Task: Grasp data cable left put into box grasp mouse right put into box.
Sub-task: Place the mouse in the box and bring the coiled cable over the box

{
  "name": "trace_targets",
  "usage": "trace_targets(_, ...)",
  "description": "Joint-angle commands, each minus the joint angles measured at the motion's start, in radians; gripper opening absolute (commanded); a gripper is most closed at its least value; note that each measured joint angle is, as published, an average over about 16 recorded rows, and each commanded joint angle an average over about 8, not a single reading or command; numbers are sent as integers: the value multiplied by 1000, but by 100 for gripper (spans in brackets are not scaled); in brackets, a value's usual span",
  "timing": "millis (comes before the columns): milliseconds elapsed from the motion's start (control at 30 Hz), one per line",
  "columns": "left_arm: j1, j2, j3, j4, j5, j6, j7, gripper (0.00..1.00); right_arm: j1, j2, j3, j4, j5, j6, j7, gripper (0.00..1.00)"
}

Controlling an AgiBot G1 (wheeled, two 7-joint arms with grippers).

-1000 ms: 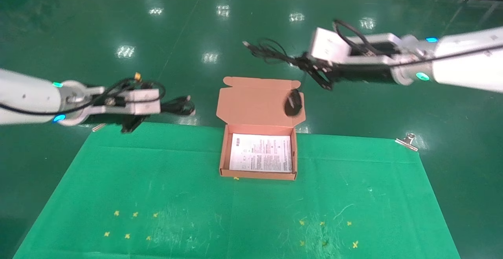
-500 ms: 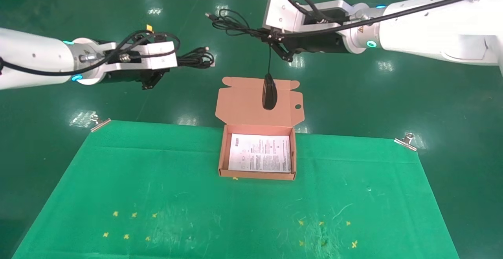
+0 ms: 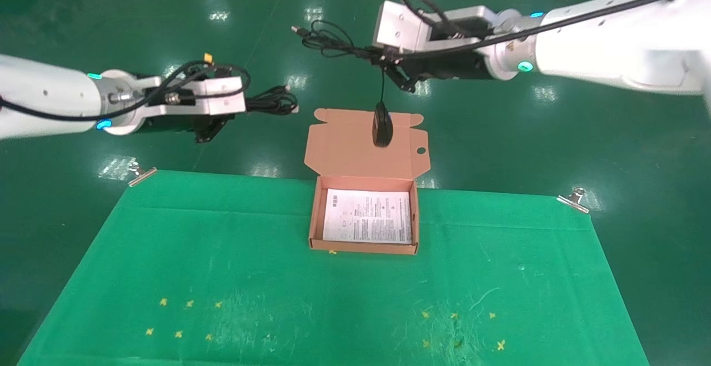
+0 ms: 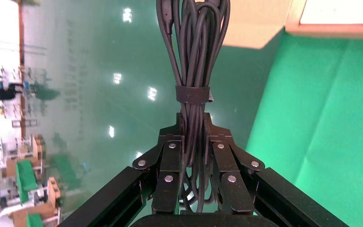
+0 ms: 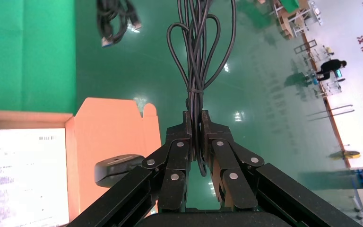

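Dangling below the right gripper (image 3: 383, 59), clamped only on its cord, the mouse (image 3: 382, 125) may swing past the box (image 3: 314, 216); left gripper (image 3: 247, 102) pinches the data cable (image 3: 272, 100).

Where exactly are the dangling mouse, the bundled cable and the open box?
mouse (image 3: 382, 125), head view: middle of its black body, hanging by its cord.
data cable (image 4: 193, 52), left wrist view: loops above the strap.
box (image 3: 314, 216), head view: left wall.

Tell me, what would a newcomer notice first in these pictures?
The mouse dangles by its cord from the right gripper, in front of the box's open lid. On the left, the left gripper holds the data cable in the air beyond the table.
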Motion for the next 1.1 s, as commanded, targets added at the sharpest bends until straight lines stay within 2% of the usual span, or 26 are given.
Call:
trace_targets(33,5,-1,3,-1,12,-1,-8,0,-8,-4,-1,-3,-2,8,-2,0)
trace_targets(533,29,-58,42,-118,168,149,-185,0,-108,-57,-91,-22,8,70,6,0)
trace_targets(800,34,-85,51,-211,225,240,-273,0,-155,-63,-195,32,58,110,59,0)
trace_targets(1100,42,-92,53,-250,243,259,-305,0,-187,-63,-331,78,126,163,151,0)
